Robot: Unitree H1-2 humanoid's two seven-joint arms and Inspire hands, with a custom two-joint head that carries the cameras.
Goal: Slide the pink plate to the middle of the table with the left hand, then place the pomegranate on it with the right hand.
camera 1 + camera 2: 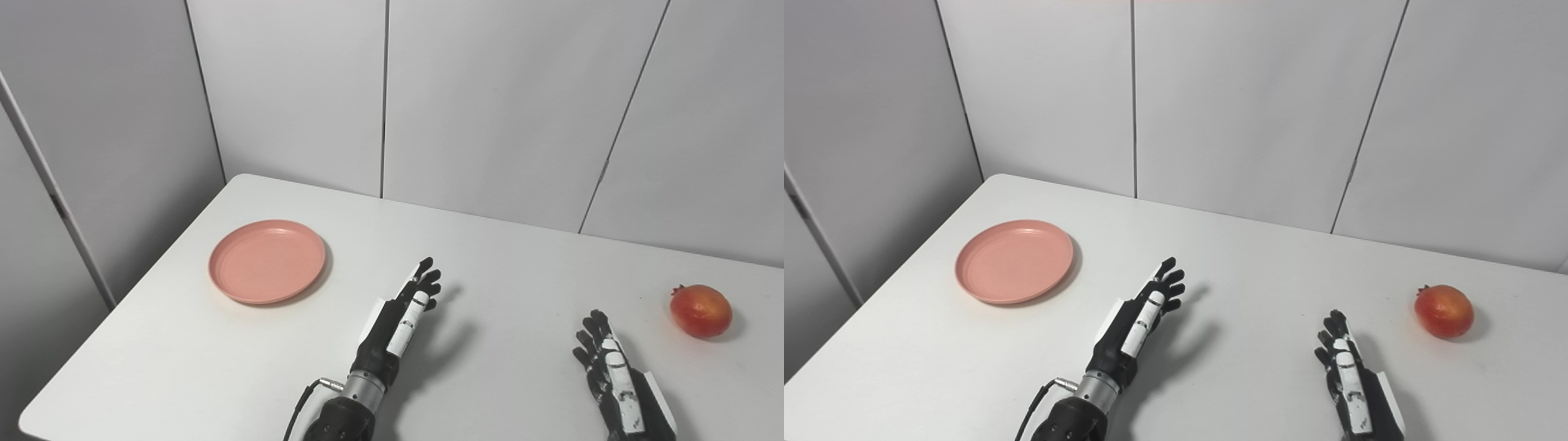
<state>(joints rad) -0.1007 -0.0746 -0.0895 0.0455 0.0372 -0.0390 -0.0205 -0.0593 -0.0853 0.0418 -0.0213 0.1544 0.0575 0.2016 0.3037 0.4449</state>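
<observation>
We find the pink plate (267, 261) lying flat on the white table (502, 263), in the left-centre of the frame and close to the table's left edge. It is empty and its rim shows whole all round. Nothing touches it.

We note the pomegranate (701, 310) at the far right of the frame, resting on the table surface with its small crown turned toward the upper left. It sits well apart from the plate, with both hands between the two.

We observe the left hand (401, 318) in the lower centre of the frame, to the lower right of the plate and clear of it. Its fingers (429, 278) are stretched out and slightly apart, pointing toward the upper right; it grasps nothing. A dark cable runs beside its wrist at the bottom edge. Its shadow falls on the table to its right.

We observe the right hand (1350, 373) in the lower right of the frame, to the lower left of the pomegranate and near it without contact. Its fingers are likewise extended and loose, pointing up the frame, and it holds nothing.

Behind the table stand pale grey wall panels (490, 104) with dark vertical seams.
</observation>
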